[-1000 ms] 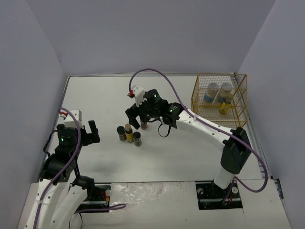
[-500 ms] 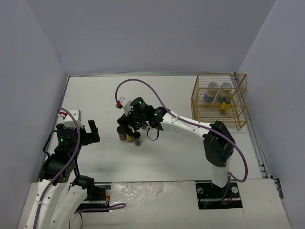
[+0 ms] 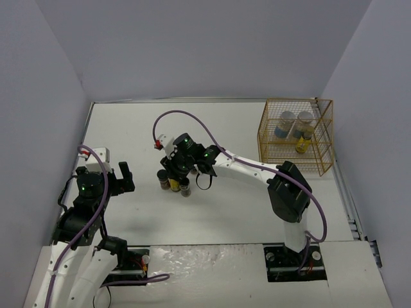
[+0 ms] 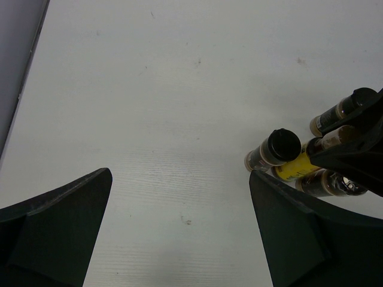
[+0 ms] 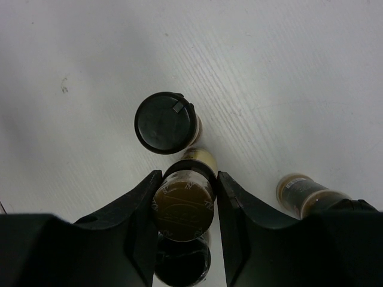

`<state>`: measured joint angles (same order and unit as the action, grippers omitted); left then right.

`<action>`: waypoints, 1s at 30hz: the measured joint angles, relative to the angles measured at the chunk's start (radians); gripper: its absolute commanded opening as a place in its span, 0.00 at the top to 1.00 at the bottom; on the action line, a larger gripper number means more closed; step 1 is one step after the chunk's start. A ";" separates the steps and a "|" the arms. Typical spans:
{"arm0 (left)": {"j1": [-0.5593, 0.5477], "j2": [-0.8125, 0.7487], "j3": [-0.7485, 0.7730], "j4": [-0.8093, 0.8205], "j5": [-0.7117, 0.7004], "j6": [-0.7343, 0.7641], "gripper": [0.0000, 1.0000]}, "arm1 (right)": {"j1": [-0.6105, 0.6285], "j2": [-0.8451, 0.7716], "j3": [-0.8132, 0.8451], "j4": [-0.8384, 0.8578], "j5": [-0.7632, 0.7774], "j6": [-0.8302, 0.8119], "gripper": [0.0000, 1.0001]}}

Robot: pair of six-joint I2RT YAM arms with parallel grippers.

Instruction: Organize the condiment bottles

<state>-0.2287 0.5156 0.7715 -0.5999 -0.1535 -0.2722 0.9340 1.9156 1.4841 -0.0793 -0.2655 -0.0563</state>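
**Desk:** How's the overhead feed?
**Operator:** Evenly lit from above. I see soft shadows on the matte white tabletop [image 3: 141,128].
**Desk:** Wrist cameras?
**Operator:** My left gripper [image 4: 179,175] shows blurred black plastic fingers [image 4: 66,227]; table grain sharp beyond.

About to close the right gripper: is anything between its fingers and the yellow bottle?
Nothing visible. The right gripper straddles the yellow bottle at its cap, fingers tight alongside it on both sides. A black-lidded jar stands just beyond, outside the fingers.

Table [image 3: 225,212]: white, matte surface.
Centre-left: black-lidded jar [image 3: 163,179], yellow bottle [image 3: 174,186] and dark jar [image 3: 185,188], upright, packed closely together.
Upper right: gold wire basket [image 3: 295,100] standing near the edge.
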 measured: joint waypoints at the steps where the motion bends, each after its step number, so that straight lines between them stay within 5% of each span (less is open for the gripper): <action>1: 0.000 0.000 0.000 0.000 0.000 0.000 0.03 | -0.001 0.000 0.002 -0.002 0.007 -0.002 0.89; 6: 0.000 0.000 0.000 0.000 0.000 0.000 0.03 | -0.011 -0.001 0.021 -0.018 0.026 -0.014 1.00; 19: 0.000 0.001 0.000 0.000 0.000 0.000 0.03 | -0.137 -0.160 0.150 -0.046 0.098 0.000 1.00; 30: 0.000 0.009 0.000 0.000 0.000 0.000 0.03 | -0.459 -0.449 0.151 -0.162 0.286 0.090 1.00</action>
<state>-0.2287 0.5243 0.7715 -0.5996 -0.1539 -0.2718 0.4746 1.4665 1.6356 -0.2417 0.0207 0.0341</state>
